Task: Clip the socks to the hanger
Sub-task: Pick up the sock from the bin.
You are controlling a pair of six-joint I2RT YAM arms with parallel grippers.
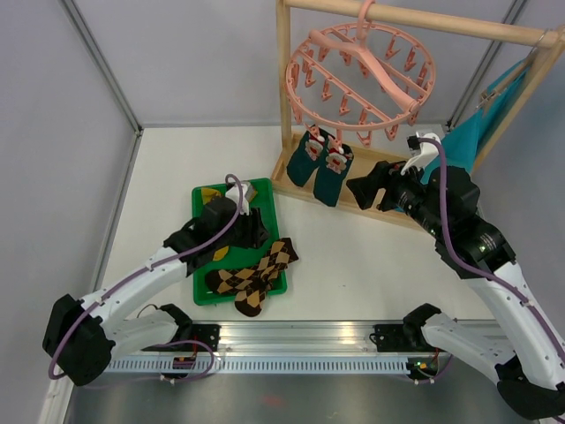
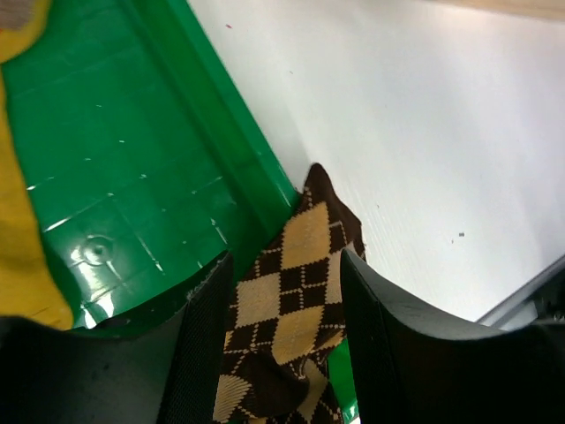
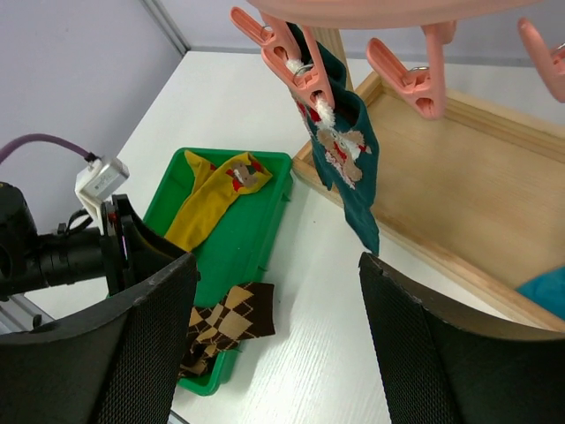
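Note:
The pink round hanger (image 1: pixel 362 75) hangs by its hook from the wooden rack's bar. Two dark teal socks (image 1: pixel 322 162) hang clipped to it; one shows in the right wrist view (image 3: pixel 349 159) under the pink clips (image 3: pixel 296 57). Brown-tan argyle socks (image 1: pixel 254 272) lie over the green tray's near right corner. Yellow socks (image 3: pixel 207 208) lie in the tray. My left gripper (image 1: pixel 254 228) is open over the tray, and the argyle sock (image 2: pixel 291 300) lies below and beyond its empty fingers (image 2: pixel 207 340). My right gripper (image 1: pixel 364 190) is open and empty, just right of the teal socks.
The green tray (image 1: pixel 265 199) sits left of centre on the white table. The wooden rack (image 1: pixel 284 97) with its base board (image 3: pixel 459 177) stands at the back right. A turquoise cloth (image 1: pixel 468 132) hangs on the rack's right side.

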